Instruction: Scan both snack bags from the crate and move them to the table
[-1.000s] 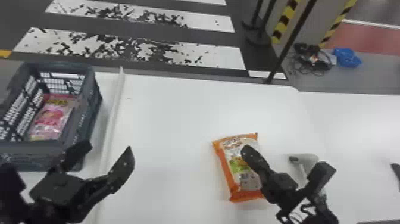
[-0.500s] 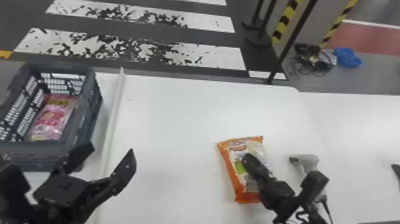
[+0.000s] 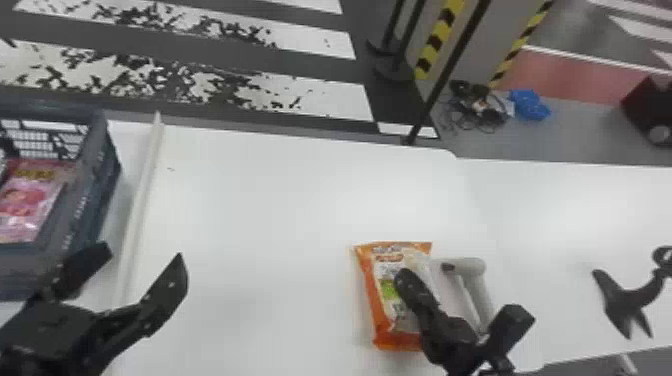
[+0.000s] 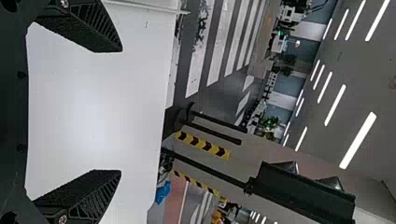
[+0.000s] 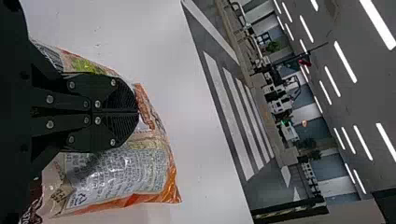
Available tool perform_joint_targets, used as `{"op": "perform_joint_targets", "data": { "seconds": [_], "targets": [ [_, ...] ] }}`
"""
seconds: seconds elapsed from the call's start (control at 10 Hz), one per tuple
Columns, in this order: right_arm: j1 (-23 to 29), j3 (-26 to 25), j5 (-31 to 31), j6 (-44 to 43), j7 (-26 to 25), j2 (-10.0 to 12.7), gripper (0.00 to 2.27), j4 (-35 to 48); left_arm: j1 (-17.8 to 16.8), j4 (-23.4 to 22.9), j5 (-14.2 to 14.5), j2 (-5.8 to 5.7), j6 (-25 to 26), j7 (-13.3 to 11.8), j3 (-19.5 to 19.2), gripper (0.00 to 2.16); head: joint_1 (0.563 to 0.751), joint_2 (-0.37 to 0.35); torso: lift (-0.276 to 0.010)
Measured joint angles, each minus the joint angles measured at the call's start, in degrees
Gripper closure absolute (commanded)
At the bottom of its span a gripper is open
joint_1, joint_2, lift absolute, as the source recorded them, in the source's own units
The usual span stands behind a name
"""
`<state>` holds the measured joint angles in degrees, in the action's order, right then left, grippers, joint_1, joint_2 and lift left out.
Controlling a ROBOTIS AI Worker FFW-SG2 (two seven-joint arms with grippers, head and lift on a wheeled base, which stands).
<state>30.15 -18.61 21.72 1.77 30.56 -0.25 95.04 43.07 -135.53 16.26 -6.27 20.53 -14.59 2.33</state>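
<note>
Gripping the orange snack bag (image 3: 379,290) in the closed right gripper (image 5: 137,112) over the table (image 3: 260,210), long axis twelve-to-six, with the scanner (image 3: 472,267) just beside at three o'clock, and pink bag (image 3: 25,202) in the crate (image 3: 85,202), at ten o'clock from the open left gripper (image 3: 144,254).

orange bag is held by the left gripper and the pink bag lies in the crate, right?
Not the left gripper: the right gripper holds the orange bag, as the right wrist view shows. The pink bag does lie in the crate.
</note>
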Motion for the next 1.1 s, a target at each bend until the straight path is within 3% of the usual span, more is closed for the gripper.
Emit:
{"op": "perform_joint_targets", "data": {
  "seconds": [0.1,0.2,0.3,0.5,0.7,1.1],
  "targets": [
    [1.9,-0.1,1.9,1.1,0.5,0.0,1.83,3.5,-0.3,0.3,0.0,-0.01,0.0,0.0,0.2,0.06,0.695,-0.287,-0.087],
    [4.4,-0.5,4.8,3.2,1.6,0.1,0.75,8.0,-0.5,0.6,0.0,0.02,0.0,0.1,0.2,0.06,0.695,-0.285,-0.087],
    [7.3,-1.7,7.9,5.6,2.7,0.1,0.00,13.6,-0.8,0.8,0.0,0.05,0.0,0.2,0.2,0.06,0.695,-0.283,-0.087],
    [10.2,-8.3,11.8,15.6,5.3,0.2,0.04,23.5,-1.3,0.9,0.0,0.05,0.0,0.2,0.4,0.06,0.695,-0.303,-0.087],
    [10.3,-16.4,10.1,20.8,7.8,0.3,0.05,26.2,-2.2,1.8,-0.3,-0.34,-0.6,0.3,0.2,0.06,0.695,-0.350,-0.087],
    [8.1,-18.4,0.2,16.5,9.7,-0.4,0.07,18.5,-4.7,4.7,-0.4,-0.93,-1.3,1.2,-1.5,0.06,0.695,-0.350,-0.087]
  ]
}}
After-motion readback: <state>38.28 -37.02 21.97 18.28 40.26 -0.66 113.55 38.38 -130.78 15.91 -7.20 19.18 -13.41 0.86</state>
